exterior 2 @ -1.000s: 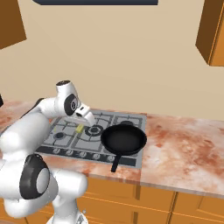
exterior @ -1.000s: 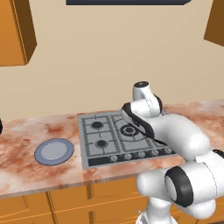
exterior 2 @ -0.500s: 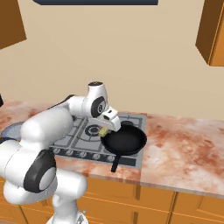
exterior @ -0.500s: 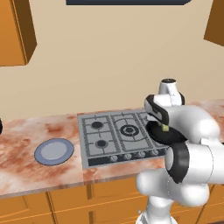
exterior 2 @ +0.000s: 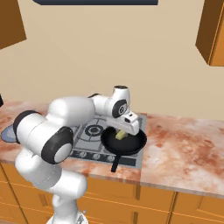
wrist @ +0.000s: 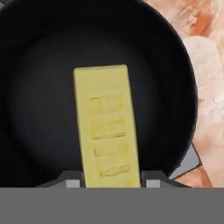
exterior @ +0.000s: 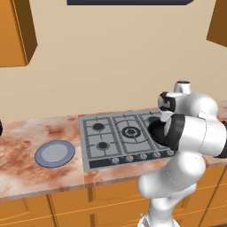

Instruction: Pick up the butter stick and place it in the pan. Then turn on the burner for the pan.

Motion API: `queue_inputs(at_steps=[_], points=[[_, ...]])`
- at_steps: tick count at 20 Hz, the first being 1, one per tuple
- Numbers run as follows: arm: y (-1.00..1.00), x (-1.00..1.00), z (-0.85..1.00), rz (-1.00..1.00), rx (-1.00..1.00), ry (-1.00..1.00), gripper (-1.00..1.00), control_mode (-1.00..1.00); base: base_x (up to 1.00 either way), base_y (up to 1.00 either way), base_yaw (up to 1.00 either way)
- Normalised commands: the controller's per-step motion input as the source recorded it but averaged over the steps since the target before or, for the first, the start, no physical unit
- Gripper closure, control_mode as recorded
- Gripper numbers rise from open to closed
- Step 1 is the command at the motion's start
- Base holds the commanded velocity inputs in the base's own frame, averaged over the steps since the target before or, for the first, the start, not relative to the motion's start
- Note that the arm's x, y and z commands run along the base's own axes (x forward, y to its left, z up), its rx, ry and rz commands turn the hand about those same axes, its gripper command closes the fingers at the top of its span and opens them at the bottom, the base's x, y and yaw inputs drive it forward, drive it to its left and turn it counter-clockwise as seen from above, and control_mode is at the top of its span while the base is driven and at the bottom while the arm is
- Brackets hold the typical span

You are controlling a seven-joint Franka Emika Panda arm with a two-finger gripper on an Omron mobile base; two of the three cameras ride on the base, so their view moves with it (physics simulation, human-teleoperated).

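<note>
Evidently the claw [exterior 2: 123, 133] is clamped across the near end of the butter stick [wrist: 107, 127], held over the pan [wrist: 39, 78], probably just clear of it; light, soft and greasy, it wants gentle pressure on its long flat sides.

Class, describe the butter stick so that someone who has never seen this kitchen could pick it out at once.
Find the grey stovetop set in the mottled reddish counter; on its right end sits a round black pan. Just above the pan's middle, the white arm's gripper holds the butter stick. It is the one small pale-yellow rectangular block, unlike the flat blue-grey plate left of the stove.
</note>
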Motion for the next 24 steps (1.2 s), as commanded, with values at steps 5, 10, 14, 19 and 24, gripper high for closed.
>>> queue_inputs(at_steps=[5, 10, 14, 19, 24], points=[[-0.06, 0.26, -0.52, 0.0, 0.04, 0.04, 1.0, -1.0, 0.0, 0.0, 0.0], [0.0, 0.24, -0.42, 0.0, 0.01, 0.06, 1.0, -1.0, 0.0, 0.0, 0.0], [0.0, 0.12, -0.35, 0.0, 0.0, 0.05, -1.0, -1.0, 0.0, 0.0, 0.0], [0.0, -0.01, -0.07, -0.01, 0.0, 0.01, -1.0, -1.0, 0.0, 0.0, 0.0], [0.0, -0.22, 0.07, 0.0, 0.0, -0.01, -1.0, -1.0, 0.0, 0.0, 0.0]])
